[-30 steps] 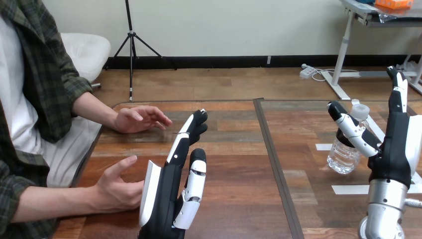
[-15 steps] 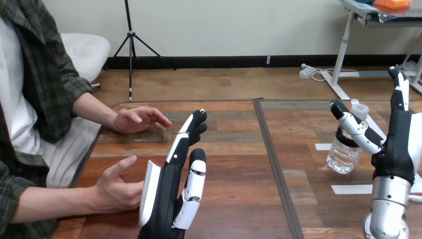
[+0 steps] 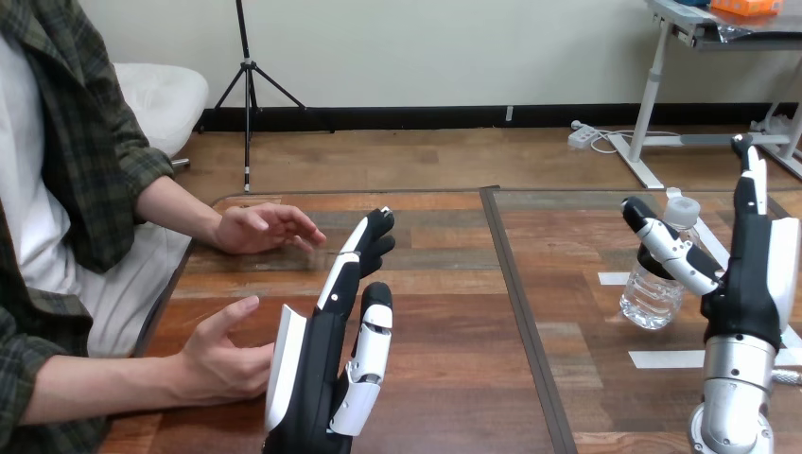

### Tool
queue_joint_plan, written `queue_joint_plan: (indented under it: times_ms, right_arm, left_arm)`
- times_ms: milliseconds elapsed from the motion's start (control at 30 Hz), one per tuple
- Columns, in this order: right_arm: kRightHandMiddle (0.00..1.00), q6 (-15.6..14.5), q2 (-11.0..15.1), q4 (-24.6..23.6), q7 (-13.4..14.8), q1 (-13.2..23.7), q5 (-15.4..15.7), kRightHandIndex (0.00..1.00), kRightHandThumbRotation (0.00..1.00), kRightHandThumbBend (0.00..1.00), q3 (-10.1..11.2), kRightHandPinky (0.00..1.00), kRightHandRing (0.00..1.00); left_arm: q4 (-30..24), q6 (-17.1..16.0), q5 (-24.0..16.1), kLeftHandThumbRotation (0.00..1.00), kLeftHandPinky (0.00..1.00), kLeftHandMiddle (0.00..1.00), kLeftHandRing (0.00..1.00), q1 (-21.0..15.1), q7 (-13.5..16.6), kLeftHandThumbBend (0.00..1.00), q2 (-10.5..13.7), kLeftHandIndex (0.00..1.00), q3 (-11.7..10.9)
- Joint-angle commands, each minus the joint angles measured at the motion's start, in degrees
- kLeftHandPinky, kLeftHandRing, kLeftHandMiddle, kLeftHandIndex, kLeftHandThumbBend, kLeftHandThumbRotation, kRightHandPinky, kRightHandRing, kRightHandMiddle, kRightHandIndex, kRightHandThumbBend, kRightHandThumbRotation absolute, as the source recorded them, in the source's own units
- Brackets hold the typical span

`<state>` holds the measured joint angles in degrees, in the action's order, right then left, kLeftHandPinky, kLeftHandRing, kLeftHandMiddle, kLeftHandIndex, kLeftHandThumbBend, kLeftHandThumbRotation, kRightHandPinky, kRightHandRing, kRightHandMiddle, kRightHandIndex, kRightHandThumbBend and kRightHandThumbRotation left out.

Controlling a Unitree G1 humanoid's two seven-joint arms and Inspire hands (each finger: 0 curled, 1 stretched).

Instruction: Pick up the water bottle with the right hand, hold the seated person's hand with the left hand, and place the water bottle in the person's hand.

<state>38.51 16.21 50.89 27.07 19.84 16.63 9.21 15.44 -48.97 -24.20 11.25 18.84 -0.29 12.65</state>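
Note:
A clear water bottle [image 3: 651,298] with a white cap stands upright on the table's right half. My right hand [image 3: 752,274] is open just to its right, thumb stretched in front of the bottle's neck and fingers pointing away, not closed round it. My left hand [image 3: 326,345] stands open at the lower middle, fingers straight and pointing away. The person's nearer hand [image 3: 222,355] rests on the table right beside my left hand's back, touching or nearly so. Their farther hand [image 3: 265,227] hovers over the table's far left edge.
White tape strips [image 3: 667,359] mark the table [image 3: 454,312] around the bottle. A dark seam [image 3: 520,303] splits the table down the middle. The person sits at the left side.
My right hand has wavered slightly beside the bottle, ending about where it began. My left hand and the person's hands have not moved.

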Motion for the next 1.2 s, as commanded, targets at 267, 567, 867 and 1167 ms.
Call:
queue_joint_plan:
  times_ms: [267,567,867,1167]
  right_arm:
    - [1.0,1.7,2.3,3.6,0.2,6.5,-0.1,0.96,0.54,0.98,-1.2,1.0,1.0]
    - [1.0,-0.1,2.9,5.5,-0.5,7.3,-0.1,0.95,0.55,0.99,-1.6,1.0,1.0]
    - [1.0,-0.5,3.0,7.2,-1.6,8.0,-1.1,0.93,0.56,1.0,-2.0,1.0,1.0]
    - [1.0,-1.1,3.3,8.7,-1.4,8.8,-0.8,0.92,0.55,1.0,-2.8,1.0,1.0]
  left_arm:
    - [-1.2,0.1,1.3,1.0,0.85,0.9,0.86,-1.2,-0.7,0.03,-0.5,0.9,-0.2]
    - [-1.0,-0.4,2.1,1.0,0.86,0.9,0.87,-1.3,-1.2,0.02,-0.5,0.9,-0.1]
    - [-1.0,-0.6,2.1,1.0,0.86,0.9,0.87,-1.3,-1.4,0.0,-0.5,0.9,-0.2]
    - [-1.5,-0.2,1.6,1.0,0.87,0.9,0.87,-1.0,-1.3,0.0,-0.6,0.9,-0.2]
